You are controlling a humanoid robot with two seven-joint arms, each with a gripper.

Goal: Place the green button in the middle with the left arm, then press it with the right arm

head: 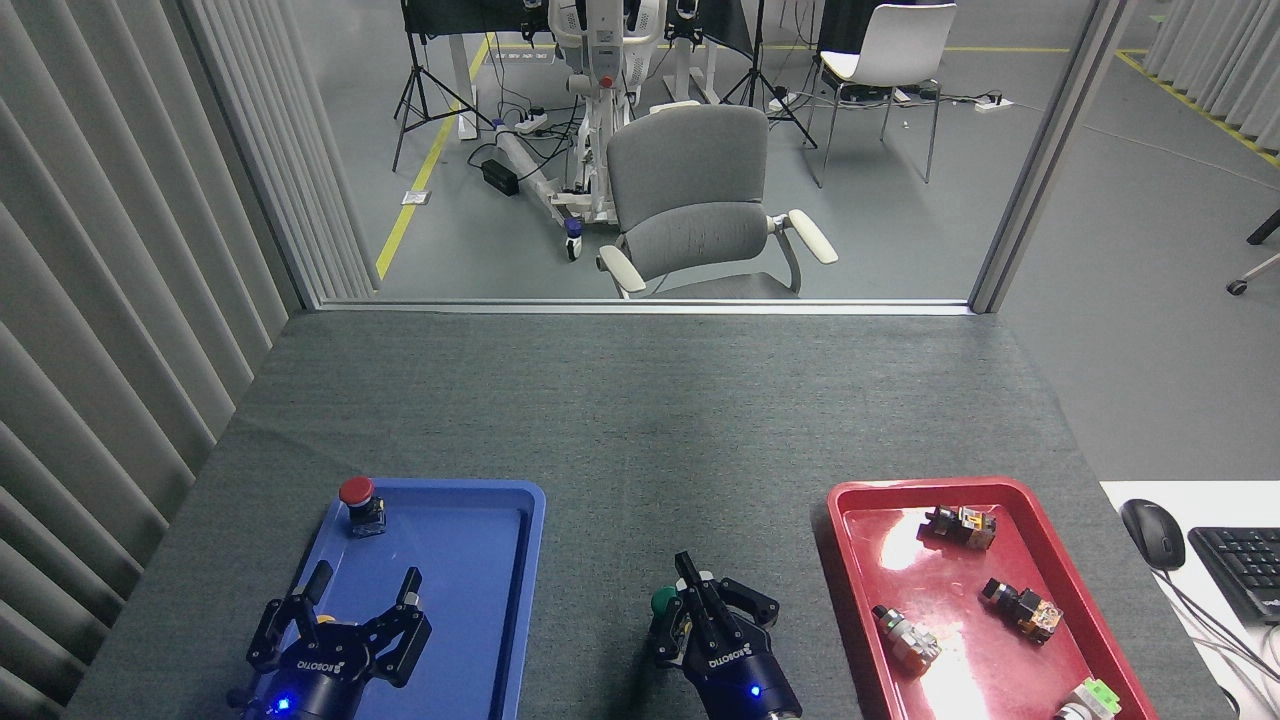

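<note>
Right gripper [700, 612]: low centre of the bench, fingers drawn together to a narrow point aimed away from the robot. Whether they touch the green button cannot be made out. Wrist with blue light runs off the lower edge.

Green button [663, 603]: on the grey mat [640, 420] between the two trays, touching or just beside the right gripper's left flank. Only the round dark-green cap and a sliver of base show; the rest is hidden behind the fingers. Cap faces up and slightly toward the left; the long axis appears roughly upright, though the base is too covered to confirm.

Left gripper [360, 615]: over the near end of the blue tray [500, 600], fingers spread wide, nothing between them. A speck of yellow shows under its left finger, too hidden to identify. Wrist cut off by the lower edge.

Red button [358, 503]: upright in the far left corner of the blue tray, well apart from the left gripper.

Red tray [850, 560]: right of the right gripper, holding four small switch parts [1020, 605]; the nearest is partly cut off at the frame edge.

Open room: a broad bare stretch of mat from both trays to the bench's far edge, and a clear strip between the trays. Slatted wall close along the left side; mouse [1152, 533] and keyboard [1240, 570] past the right edge.
</note>
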